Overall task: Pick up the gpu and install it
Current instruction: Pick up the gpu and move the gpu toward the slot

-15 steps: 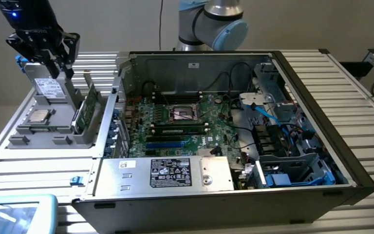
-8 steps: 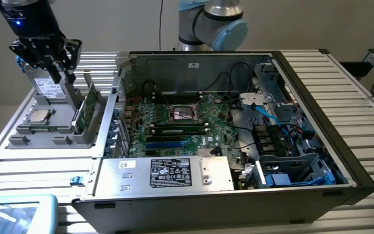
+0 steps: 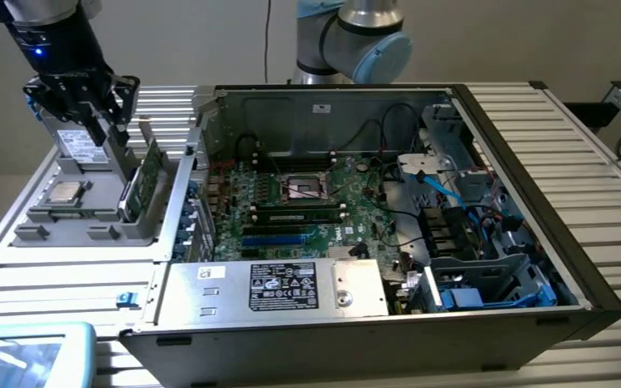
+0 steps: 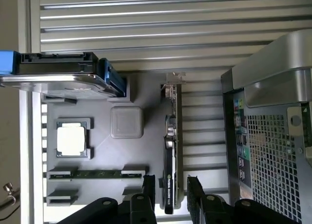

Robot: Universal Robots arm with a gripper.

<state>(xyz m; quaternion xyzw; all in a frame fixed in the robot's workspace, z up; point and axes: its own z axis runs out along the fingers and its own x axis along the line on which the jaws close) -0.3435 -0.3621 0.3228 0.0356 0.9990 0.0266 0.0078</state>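
Your claw [image 3: 109, 133] hangs open over the grey holder [image 3: 41, 222] and grips nothing. In the exterior view the gpu [image 3: 143, 179] stands on edge in a slot of that holder, at about 5 o'clock from the claw and close under it. From that view you can't tell whether the fingertips have dipped past the card's top edge.

The wrist view settles the line-up: the claw [image 4: 170, 180] straddles one end of the gpu [image 4: 169, 146]. One finger [image 4: 148, 187] stands off each flat side of the card, and a gap shows on both sides, so nothing touches. The black cooler faces one finger, and the silver bracket [image 4: 174, 79] is at the card's far end, well away from the fingers.

Around the card, in the exterior view, the cpu [image 3: 68, 191] lies flat in its pocket at 9 o'clock from the gpu, near but apart. The open case [image 3: 526, 202] sits at 3 o'clock of the holder, its wall just beside the gpu's slot. Inside it the motherboard [image 3: 289, 202] lies bare — the gpu is outside the case, not yet lifted. In the wrist view a ram stick [image 4: 97, 174] stands on edge in the holder, beside the claw's fingers.
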